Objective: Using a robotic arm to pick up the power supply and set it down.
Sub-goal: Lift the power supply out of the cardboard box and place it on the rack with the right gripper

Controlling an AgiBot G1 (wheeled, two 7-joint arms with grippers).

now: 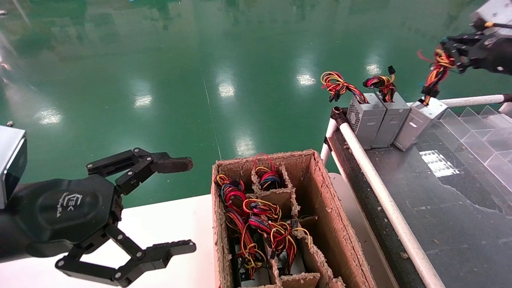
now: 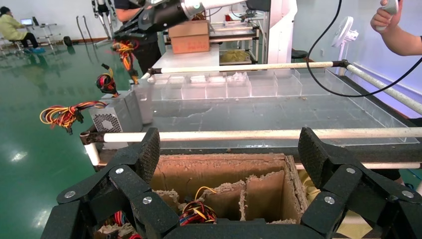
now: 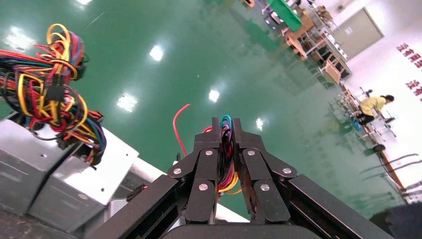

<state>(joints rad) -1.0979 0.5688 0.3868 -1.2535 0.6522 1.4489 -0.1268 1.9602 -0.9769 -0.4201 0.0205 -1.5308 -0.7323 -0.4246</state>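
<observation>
The power supply (image 1: 420, 120) is a small grey metal box, tilted, with its lower end on the dark table top (image 1: 460, 224) beside two like boxes. Its bundle of orange, yellow and red wires (image 1: 438, 70) runs up into my right gripper (image 1: 450, 56), which is shut on the wires above the box; a stray red loop (image 3: 178, 127) sticks out beside the fingers (image 3: 206, 164). In the right wrist view my right gripper (image 3: 226, 124) pinches the coloured wires between its jaws. My left gripper (image 1: 188, 205) hangs open and empty at the lower left, near the cardboard box.
A worn cardboard box (image 1: 320, 208) with dividers holds several more wire bundles. Two other grey supplies (image 1: 366, 120) (image 1: 392, 118) stand at the table's far corner behind a white rail (image 1: 380, 180). Clear plastic dividers (image 1: 480, 128) line the far side. A person's hand (image 2: 393, 22) holds a cabled device.
</observation>
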